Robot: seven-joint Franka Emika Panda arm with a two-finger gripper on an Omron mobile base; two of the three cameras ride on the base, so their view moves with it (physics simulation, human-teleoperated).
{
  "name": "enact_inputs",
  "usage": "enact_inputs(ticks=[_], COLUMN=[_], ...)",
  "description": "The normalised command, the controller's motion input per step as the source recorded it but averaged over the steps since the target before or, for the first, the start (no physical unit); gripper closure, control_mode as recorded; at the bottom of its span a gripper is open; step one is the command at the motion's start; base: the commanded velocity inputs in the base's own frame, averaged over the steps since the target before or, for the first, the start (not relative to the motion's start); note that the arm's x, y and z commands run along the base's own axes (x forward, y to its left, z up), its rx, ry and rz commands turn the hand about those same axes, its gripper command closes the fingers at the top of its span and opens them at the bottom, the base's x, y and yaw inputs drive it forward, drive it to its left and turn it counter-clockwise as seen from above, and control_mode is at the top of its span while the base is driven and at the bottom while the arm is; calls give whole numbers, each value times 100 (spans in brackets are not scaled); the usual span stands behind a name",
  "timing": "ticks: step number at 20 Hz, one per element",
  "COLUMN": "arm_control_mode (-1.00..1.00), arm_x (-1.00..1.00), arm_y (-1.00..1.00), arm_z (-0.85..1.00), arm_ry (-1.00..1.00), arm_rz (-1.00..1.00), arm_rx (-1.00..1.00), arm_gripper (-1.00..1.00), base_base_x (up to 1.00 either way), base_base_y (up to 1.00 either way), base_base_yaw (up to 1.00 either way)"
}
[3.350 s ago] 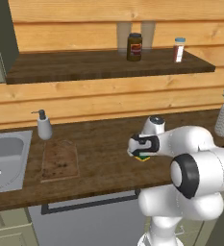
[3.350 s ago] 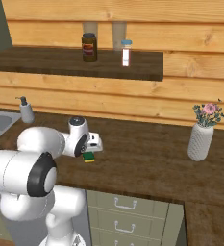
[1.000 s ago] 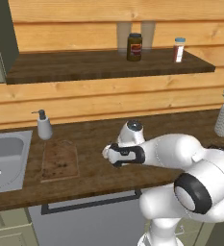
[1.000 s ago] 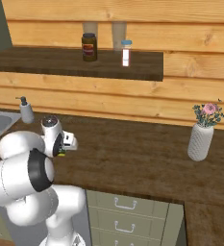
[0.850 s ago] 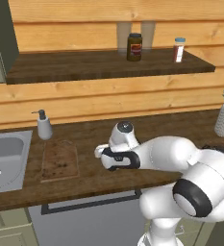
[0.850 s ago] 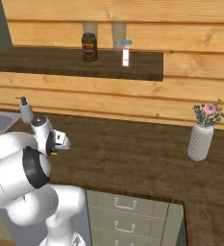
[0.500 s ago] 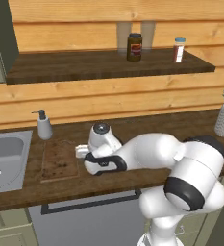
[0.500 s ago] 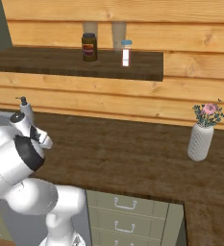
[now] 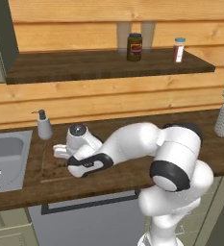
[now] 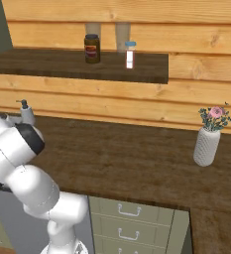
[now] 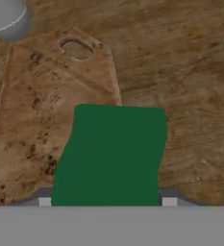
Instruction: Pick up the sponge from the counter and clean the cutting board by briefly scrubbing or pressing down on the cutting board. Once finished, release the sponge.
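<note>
In the hand view the sponge shows its dark green top, held between the tips of my gripper, which is shut on it. Beneath it lies the cutting board, brown and speckled with dark stains, its handle hole toward the top. The sponge hangs over the board's right edge, partly above the counter. From the left base view my gripper reaches left over the cutting board, and the hand hides the sponge. Whether the sponge touches the board I cannot tell.
A soap dispenser stands just behind the board, and the steel sink lies to its left. On the shelf above sit a dark jar and a small bottle. A white vase of flowers stands far right on the counter.
The arm has swung left along the counter with the sponge in its grip, from the counter's middle to above the cutting board. The grip has stayed shut.
</note>
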Motion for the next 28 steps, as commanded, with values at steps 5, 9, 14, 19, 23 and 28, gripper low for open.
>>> enact_inputs(ticks=[5,9,14,19,23,28], arm_control_mode=[-100,-100,-100,-100,-100,-100], arm_x=[3,0,0,5,23,25], arm_y=[41,63,66,57,36,18], arm_z=[0,0,-9,-34,-26,-11], arm_ry=[10,4,2,0,0,1], arm_rz=[-12,-11,-11,-13,-11,-5], arm_rx=[0,0,-3,-11,-8,-4], arm_gripper=[100,100,100,100,100,100], base_base_x=[0,0,0,0,0,0], base_base_y=[0,0,0,0,0,0], base_base_yaw=[0,0,0,0,0,0])
